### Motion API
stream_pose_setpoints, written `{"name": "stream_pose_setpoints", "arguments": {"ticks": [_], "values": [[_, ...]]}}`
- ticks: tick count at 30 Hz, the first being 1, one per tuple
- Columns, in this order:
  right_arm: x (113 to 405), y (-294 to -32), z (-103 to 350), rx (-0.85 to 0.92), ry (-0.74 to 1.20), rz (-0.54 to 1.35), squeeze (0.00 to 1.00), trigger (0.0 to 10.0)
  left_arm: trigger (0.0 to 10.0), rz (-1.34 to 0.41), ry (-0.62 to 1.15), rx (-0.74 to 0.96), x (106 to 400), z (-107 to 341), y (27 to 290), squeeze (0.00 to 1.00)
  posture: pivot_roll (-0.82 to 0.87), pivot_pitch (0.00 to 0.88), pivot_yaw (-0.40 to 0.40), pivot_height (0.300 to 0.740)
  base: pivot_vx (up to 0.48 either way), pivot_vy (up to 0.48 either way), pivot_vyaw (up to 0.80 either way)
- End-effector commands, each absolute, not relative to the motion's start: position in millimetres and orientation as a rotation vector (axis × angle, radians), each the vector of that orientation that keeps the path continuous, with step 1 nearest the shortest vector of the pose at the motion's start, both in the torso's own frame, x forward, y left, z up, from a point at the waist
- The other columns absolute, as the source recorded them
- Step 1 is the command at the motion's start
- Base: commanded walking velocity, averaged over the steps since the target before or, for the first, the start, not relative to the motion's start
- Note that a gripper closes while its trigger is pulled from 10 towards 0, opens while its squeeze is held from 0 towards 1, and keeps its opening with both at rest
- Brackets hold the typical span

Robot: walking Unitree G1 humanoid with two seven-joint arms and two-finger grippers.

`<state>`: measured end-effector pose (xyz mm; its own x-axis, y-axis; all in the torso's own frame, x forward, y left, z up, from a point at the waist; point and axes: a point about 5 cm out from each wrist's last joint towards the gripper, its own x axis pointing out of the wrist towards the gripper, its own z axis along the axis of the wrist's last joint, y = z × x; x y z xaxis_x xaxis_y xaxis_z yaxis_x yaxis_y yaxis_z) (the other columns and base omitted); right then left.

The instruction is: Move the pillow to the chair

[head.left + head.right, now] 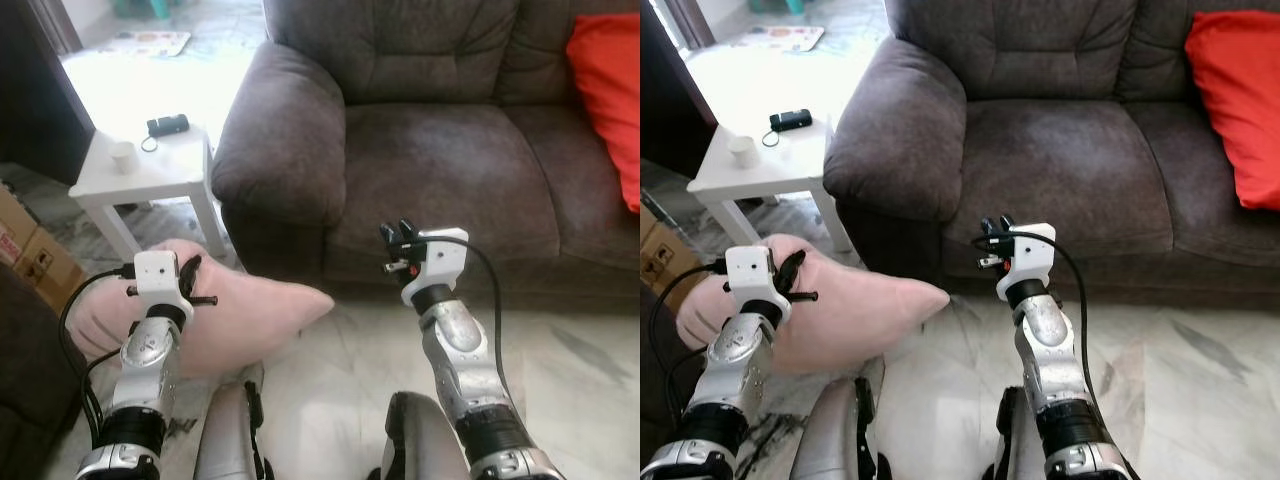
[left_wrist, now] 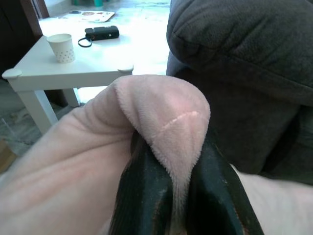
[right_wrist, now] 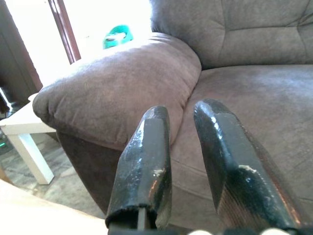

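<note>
A pale pink pillow (image 1: 250, 320) hangs low in front of me, beside the brown sofa's armrest (image 1: 275, 140). My left gripper (image 1: 190, 278) is shut on a fold of the pillow's edge; in the left wrist view the plush fabric (image 2: 161, 107) bulges out between the two black fingers (image 2: 142, 191). The dark brown sofa seat (image 1: 440, 170) lies straight ahead. My right gripper (image 1: 396, 234) is raised in front of the seat's front edge, its fingers (image 3: 146, 161) a narrow gap apart with nothing between them.
A small white side table (image 1: 170, 170) stands left of the armrest, carrying a paper cup (image 1: 122, 155) and a black device (image 1: 167, 124). A red cushion (image 1: 610, 90) leans at the sofa's right end. Cardboard boxes (image 1: 25, 250) sit at far left. Marble floor (image 1: 570, 360) stretches to the right.
</note>
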<state>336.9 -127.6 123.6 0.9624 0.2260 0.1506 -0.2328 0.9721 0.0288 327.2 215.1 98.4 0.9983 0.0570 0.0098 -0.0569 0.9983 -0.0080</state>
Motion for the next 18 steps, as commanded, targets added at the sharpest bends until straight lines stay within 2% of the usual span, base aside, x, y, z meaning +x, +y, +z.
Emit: {"name": "stream_pose_setpoints", "arguments": {"ticks": [1, 18], "values": [[339.7, -127.9, 125.7, 0.052, -0.155, 0.222, 0.00, 10.0, 10.0, 0.042, -0.110, -0.001, 332.3, 122.6, 212.8, 0.00, 0.07, 0.004, 0.030, 0.557, 0.000, 0.000, 0.00], [345.1, -127.7, 130.7, 0.063, -0.168, 0.205, 0.00, 10.0, 10.0, 0.047, -0.112, -0.028, 331.2, 127.0, 205.2, 0.00, 0.07, 0.026, 0.015, 0.557, 0.000, 0.000, 0.00]]}}
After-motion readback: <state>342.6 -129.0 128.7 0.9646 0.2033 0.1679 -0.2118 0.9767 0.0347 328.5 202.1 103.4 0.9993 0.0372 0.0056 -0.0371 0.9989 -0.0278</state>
